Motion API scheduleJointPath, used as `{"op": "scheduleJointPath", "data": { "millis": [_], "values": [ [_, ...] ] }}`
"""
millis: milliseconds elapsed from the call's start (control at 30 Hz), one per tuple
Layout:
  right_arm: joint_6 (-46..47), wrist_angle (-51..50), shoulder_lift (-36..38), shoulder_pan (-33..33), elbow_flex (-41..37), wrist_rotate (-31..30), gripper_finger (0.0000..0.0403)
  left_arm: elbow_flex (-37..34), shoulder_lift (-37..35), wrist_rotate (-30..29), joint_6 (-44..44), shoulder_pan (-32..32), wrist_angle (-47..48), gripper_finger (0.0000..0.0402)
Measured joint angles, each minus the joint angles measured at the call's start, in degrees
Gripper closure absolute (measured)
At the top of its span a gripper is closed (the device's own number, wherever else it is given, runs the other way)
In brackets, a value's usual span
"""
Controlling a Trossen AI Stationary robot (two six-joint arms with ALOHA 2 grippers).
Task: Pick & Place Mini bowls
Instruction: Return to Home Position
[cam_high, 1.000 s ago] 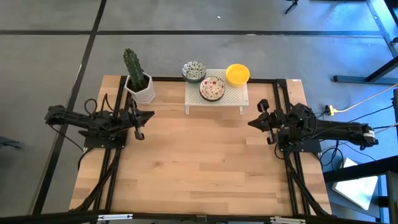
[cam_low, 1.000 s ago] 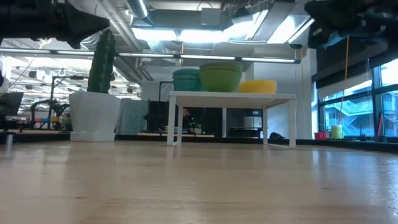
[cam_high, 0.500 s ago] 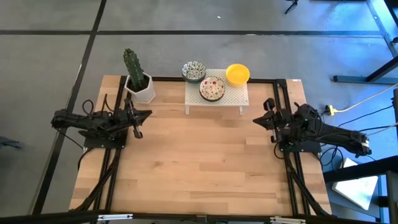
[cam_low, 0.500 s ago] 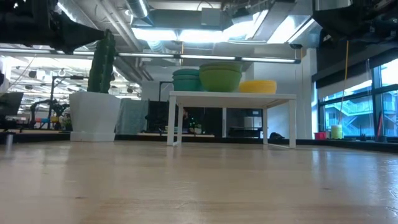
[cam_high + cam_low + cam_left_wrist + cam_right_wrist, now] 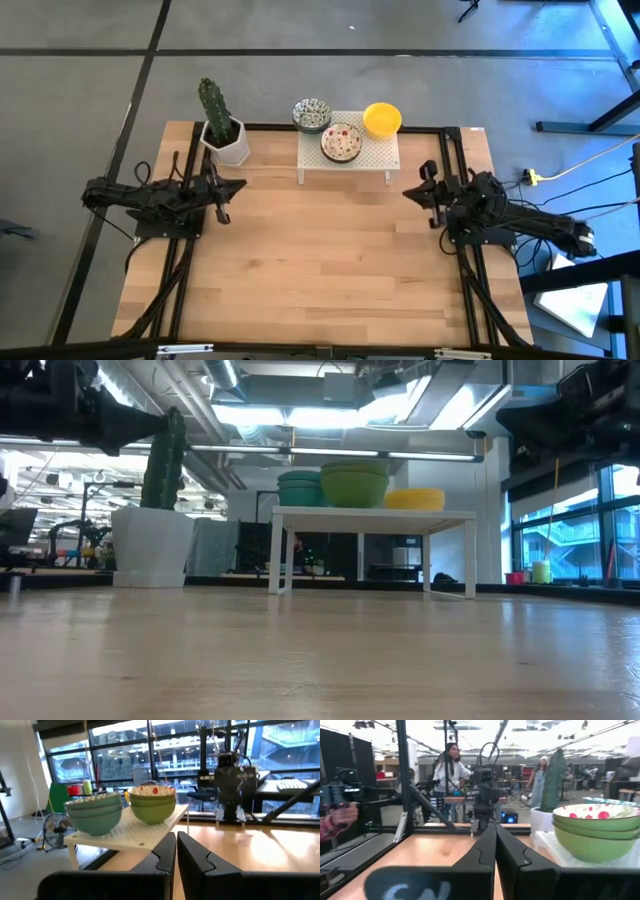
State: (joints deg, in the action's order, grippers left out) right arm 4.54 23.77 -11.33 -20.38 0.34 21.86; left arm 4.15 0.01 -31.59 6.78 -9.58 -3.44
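- The table (image 5: 320, 280) is made of light wood boards. Black rails run down its left and right sides.
- The left claw (image 5: 236, 185) hangs over the left side of the table, about halfway back. It points to the right. Its two dark fingers (image 5: 167, 852) are pressed together and hold nothing.
- The right claw (image 5: 410, 192) hangs over the right side of the table, about as far back. It points to the left. Its fingers (image 5: 487, 851) are pressed together too, with nothing between them.
- The two claws are well apart and face each other across the table.
- Farther back, near the far left corner, stands a white pot (image 5: 228, 145) with a tall green cactus (image 5: 212, 100) in it.
- To the right of the pot, along the far edge, stands a white rack (image 5: 385, 157). It has little holes in its top and thin legs.
- The mini bowls (image 5: 353, 482) sit on the rack in three stacks.
- The red-flowered bowls (image 5: 341, 142) are in the middle of the rack, the nearest stack. They are green outside, and three are piled up.
- The green-dotted bowls (image 5: 312, 114) are at the rack's far left corner. They are blue-green outside, and three are piled up.
- The yellow bowls (image 5: 382, 118) are at the rack's far right corner. I cannot tell how many are in that stack.
- Beyond the table, a person in a white top (image 5: 451, 767) stands in the room.
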Motion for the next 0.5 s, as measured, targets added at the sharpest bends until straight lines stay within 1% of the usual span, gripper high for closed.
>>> {"op": "scheduleJointPath", "data": {
  "millis": [67, 167, 267, 367, 500],
  "values": [
    [0.44, -0.94, 0.02, -1.01, 0.0, 1.95, 0.0396, -0.01, 0.0, -0.04, -0.03, 0.0, 0.99, 0.039],
    [0.58, -3.68, 0.02, -2.38, 0.02, 3.06, 0.0396, -0.17, 0.0, -0.26, -0.82, 0.0, 2.62, 0.0391],
    [0.17, -5.75, 0.0, -3.25, 0.02, 3.67, 0.0396, -1.55, -0.02, -0.26, -1.52, 0.0, 1.09, 0.0391],
    [0.43, -5.25, 0.0, -3.44, 0.02, 3.82, 0.0396, -3.72, -0.02, -0.3, -0.65, 0.06, -2.29, 0.0392],
    [2.73, -2.68, 0.0, -3.44, 0.02, 3.85, 0.0396, -3.66, -0.02, -0.26, -1.13, 0.78, -1.93, 0.0392]
  ]
}}
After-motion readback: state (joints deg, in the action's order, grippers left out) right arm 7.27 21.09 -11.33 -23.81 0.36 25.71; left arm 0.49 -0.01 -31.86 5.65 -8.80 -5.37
